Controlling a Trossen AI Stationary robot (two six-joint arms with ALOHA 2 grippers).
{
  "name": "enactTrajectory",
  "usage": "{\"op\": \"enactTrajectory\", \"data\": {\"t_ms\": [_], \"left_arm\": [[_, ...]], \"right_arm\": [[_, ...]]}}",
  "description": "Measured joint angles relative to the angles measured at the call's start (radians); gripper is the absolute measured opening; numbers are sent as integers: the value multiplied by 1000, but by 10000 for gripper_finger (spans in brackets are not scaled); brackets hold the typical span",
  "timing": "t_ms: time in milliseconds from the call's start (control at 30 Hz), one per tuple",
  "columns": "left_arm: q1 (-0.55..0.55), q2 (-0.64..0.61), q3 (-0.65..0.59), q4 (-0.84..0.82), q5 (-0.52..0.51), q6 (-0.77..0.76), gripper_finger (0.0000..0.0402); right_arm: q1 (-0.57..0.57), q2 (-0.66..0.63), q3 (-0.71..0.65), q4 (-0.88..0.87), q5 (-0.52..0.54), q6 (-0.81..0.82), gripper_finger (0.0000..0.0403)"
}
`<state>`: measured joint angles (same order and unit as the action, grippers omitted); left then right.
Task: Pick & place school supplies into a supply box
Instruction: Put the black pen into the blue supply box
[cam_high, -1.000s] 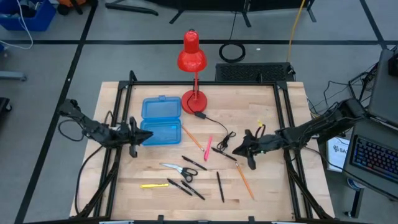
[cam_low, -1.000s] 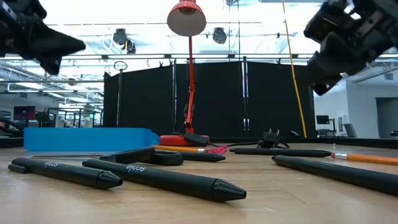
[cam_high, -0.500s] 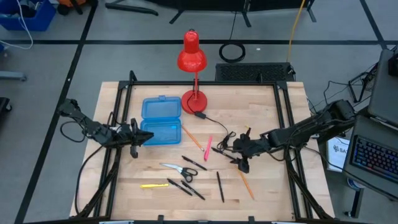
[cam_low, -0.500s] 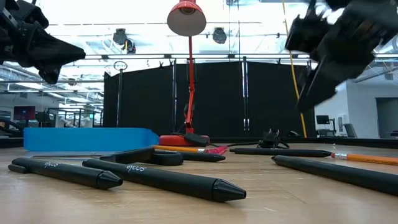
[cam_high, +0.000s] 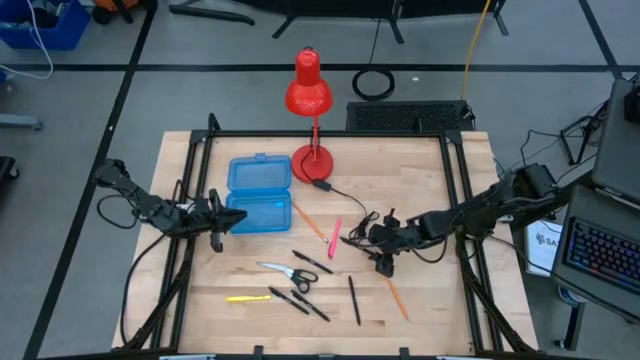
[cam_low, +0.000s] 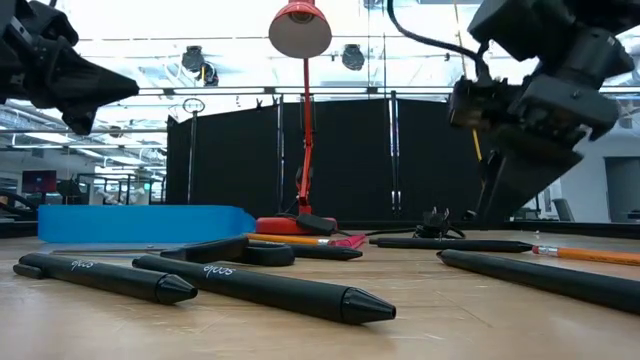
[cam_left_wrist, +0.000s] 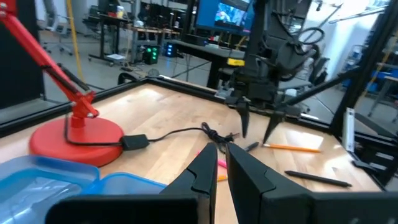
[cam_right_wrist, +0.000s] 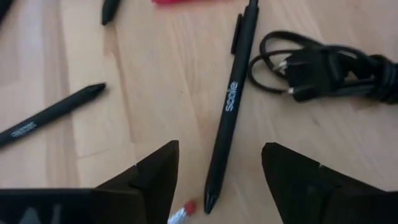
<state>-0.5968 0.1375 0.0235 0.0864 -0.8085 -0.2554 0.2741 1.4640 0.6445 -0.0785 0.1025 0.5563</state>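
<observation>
We see right gripper (cam_right_wrist: 217, 180) spread wide over black pen (cam_right_wrist: 228, 112), holding nothing; coiled lamp cord (cam_right_wrist: 323, 71) just beside pen. Left gripper (cam_high: 222, 222) pinched closed, empty, beside blue supply box (cam_high: 259, 195). Red lamp (cam_high: 312, 125) right of box.

My two arms are dark and slim, with black cables looping along them. My left gripper (cam_high: 232, 220) and right gripper (cam_high: 377, 243) have black wedge-shaped fingers.

Light wooden table (cam_high: 430, 300), smooth matt planks. Blue box (cam_high: 259, 197) translucent glossy plastic. Pen (cam_right_wrist: 227, 118) matt black plastic. Red lamp (cam_high: 308, 96) glossy. Scissors (cam_high: 282, 270) shiny metal blades.
</observation>
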Motion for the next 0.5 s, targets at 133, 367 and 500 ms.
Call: {"op": "enactTrajectory", "data": {"t_ms": [133,367,500], "left_arm": [[0,0,0,0,-5,14,37],[0,0,0,0,-5,17,37],[0,0,1,-2,-5,17,37]], "right_arm": [[0,19,0,0,1,2,209],[2,50,1,6,3,5,208],[3,81,2,54,6,-15,208]]}}
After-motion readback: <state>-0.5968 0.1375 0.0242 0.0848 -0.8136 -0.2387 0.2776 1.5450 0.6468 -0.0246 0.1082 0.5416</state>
